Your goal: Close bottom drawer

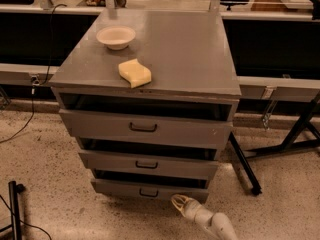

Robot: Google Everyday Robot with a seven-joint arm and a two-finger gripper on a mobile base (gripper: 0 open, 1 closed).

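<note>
The bottom drawer (150, 190), lowest in the grey cabinet (200, 59), stands partly pulled out. The gripper (179, 202) is low in front of the cabinet's right side, just beside the drawer's front panel, with its fingers pressed together and holding nothing. On the cabinet's top sit a white bowl (116, 37) and a yellow sponge (135, 73).

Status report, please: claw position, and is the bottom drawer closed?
Claw low, near bottom drawer front, right of its handle. Drawer partly open. Nothing seen blocking.
</note>
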